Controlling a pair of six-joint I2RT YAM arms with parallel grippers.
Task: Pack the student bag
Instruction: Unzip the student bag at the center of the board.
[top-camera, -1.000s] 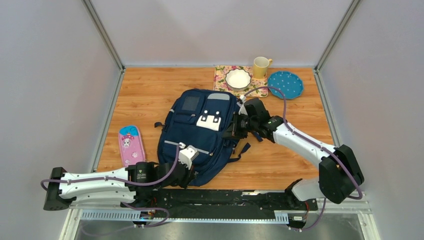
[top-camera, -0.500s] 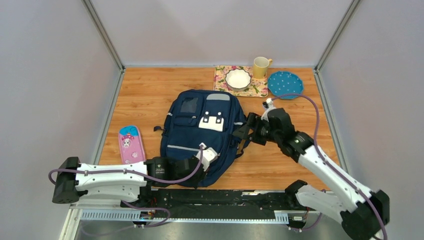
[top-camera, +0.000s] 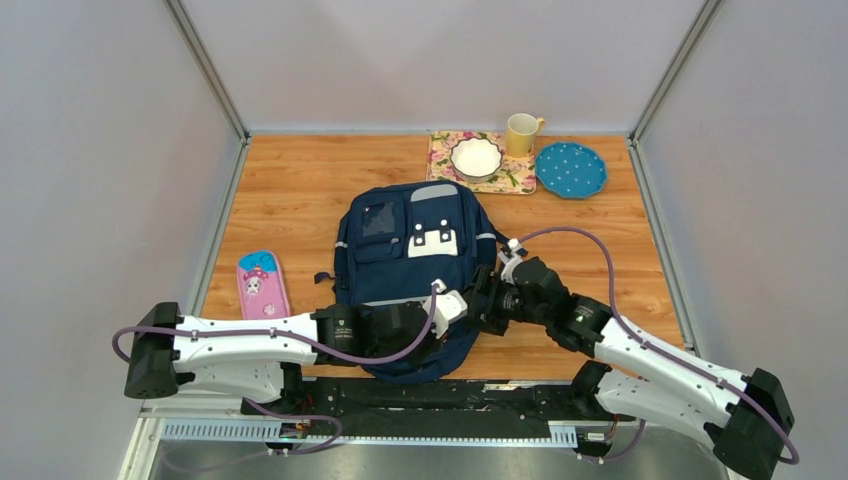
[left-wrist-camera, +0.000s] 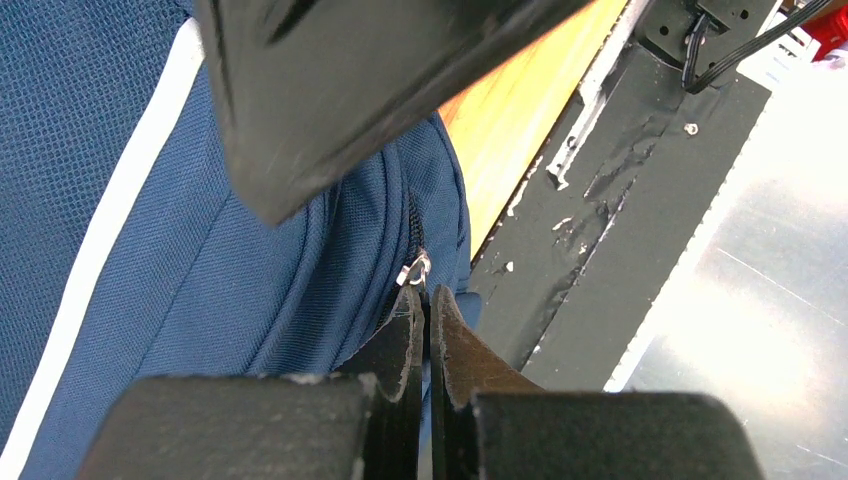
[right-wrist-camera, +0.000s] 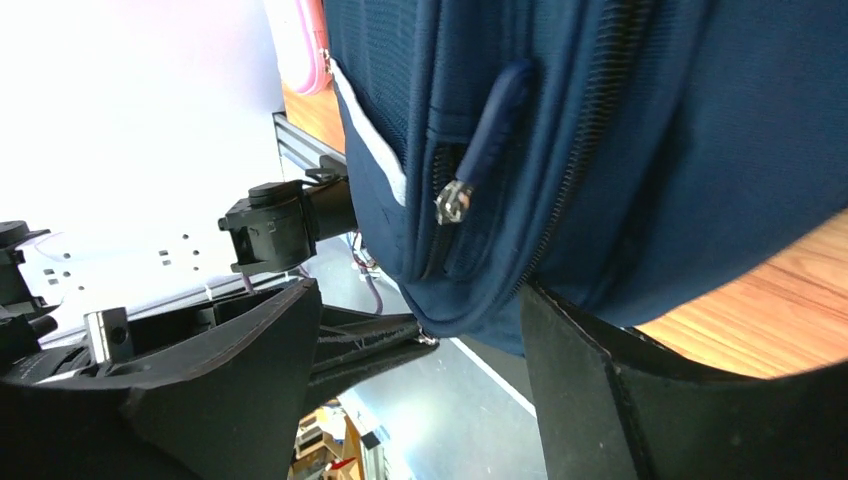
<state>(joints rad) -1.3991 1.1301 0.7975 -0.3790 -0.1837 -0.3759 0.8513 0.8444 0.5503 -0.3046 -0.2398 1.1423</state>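
Navy student bag (top-camera: 405, 250) lies flat at the centre of the worktop (top-camera: 290, 200), its bottom end at the lower edge of the frame. The left fingers (left-wrist-camera: 400, 345) are pressed together on what looks like the zipper pull (left-wrist-camera: 417, 268) there. The right fingers (right-wrist-camera: 590, 390) stand apart astride the bag's lower right corner, gripping nothing. With the bag unanchored, a tug may drag it off the edge instead of opening the zip, or the thin pull may slip free.
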